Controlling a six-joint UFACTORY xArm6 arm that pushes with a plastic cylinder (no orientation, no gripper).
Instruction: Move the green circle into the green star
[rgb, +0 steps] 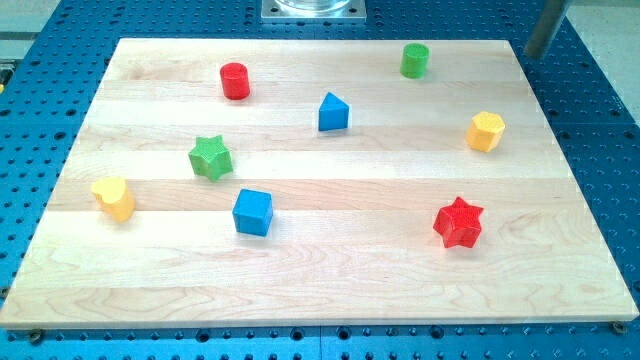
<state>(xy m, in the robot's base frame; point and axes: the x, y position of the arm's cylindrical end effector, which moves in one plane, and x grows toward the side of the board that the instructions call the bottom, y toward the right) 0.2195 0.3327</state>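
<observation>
The green circle (415, 60), a short cylinder, stands near the board's top edge, right of centre. The green star (210, 158) lies on the left half of the board, far to the lower left of the circle. My rod comes in at the view's top right corner. My tip (528, 53) is just past the board's top right corner, well to the right of the green circle and touching no block.
On the wooden board (330, 290) are a red cylinder (235, 81), a blue triangular block (333, 112), a yellow hexagon (485, 131), a yellow heart (115, 198), a blue cube (252, 212) and a red star (459, 222). The arm's metal base (312, 10) is at the top.
</observation>
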